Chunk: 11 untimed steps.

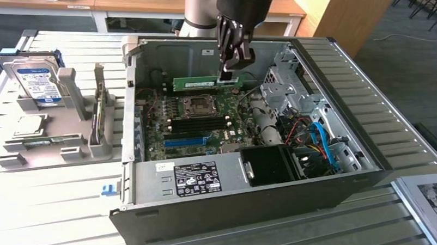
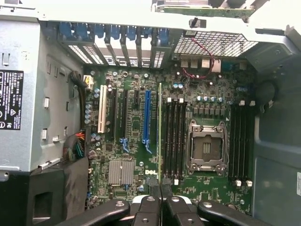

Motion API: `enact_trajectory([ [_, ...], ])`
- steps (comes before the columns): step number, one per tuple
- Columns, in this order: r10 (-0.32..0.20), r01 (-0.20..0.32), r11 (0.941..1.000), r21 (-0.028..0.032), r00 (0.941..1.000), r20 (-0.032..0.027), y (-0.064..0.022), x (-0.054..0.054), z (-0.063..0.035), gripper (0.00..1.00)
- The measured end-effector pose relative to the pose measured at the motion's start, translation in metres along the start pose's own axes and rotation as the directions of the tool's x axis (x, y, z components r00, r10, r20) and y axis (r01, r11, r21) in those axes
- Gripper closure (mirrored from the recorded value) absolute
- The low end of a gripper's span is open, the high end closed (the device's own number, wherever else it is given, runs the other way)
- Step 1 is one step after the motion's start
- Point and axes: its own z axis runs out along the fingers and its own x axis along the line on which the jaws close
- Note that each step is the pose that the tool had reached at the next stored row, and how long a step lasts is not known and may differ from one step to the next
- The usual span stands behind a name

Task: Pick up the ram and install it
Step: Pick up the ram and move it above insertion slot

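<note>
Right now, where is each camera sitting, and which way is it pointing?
Exterior view: off the arm, raised beside the table, looking down at an angle into the open computer case; the arm's dark wrist shows, with the pincer gripping the ram.
Wrist view: on the wrist, looking along the pincer straight at the motherboard; the pincer shows, holding the ram edge-on.
Shared: both see the pincer, the ram and the motherboard.

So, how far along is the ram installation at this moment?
Done: the ram is picked up, the tool shut on it near one end. In hand: it hangs over the motherboard inside the open case, parallel to the black memory slots. Left: it is not yet seated in any slot.
</note>
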Motion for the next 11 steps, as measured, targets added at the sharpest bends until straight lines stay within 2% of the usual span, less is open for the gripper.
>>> enact_trajectory([
  [11,0.002,-0.002,1.0000,-0.0001,1.0000,-0.0011,-0.0003,-0.0059,0.0029,0.88],
])
